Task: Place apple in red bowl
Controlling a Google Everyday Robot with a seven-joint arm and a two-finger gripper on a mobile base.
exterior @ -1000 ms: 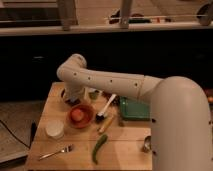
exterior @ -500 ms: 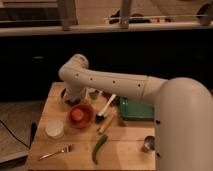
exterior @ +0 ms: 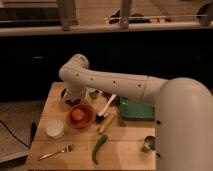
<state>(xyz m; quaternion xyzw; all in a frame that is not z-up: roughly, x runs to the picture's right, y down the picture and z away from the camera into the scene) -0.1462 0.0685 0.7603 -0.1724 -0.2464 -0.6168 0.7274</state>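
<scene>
The red bowl (exterior: 88, 120) stands on the wooden table, left of centre. The apple (exterior: 77, 114), small and orange-red, lies inside the bowl. My gripper (exterior: 70, 96) is at the end of the white arm, just behind and slightly left of the bowl, well above the table's far left part. It is mostly hidden by the arm's wrist. Nothing shows in it.
A white cup (exterior: 54, 129) stands left front of the bowl. A fork (exterior: 55, 151) and a long green vegetable (exterior: 98, 147) lie near the front edge. A brush (exterior: 105, 111), a green block (exterior: 136, 109) and a metal cup (exterior: 148, 144) are to the right. My arm spans the table's back.
The arm's elbow has shifted slightly to the right. The apple and the bowl have not moved.
</scene>
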